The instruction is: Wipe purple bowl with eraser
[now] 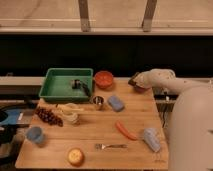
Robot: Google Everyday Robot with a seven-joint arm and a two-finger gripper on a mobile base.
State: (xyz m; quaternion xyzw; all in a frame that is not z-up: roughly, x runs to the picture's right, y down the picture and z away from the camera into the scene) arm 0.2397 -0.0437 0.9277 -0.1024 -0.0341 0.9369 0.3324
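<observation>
Camera view: jaws over the purple bowl (142, 88), far right of table (100, 132); gap cannot be told.

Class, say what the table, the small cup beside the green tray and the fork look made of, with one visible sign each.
Table: wood, matt, pale boards with seam lines. Cup: probably metal, shiny grey. Fork: likely metal, thin, grey glint. The gripper is at the purple bowl, at the table's far right.

Test lab, seemingly — cluttered wooden table (100, 131), jaws over its far-right corner.
</observation>
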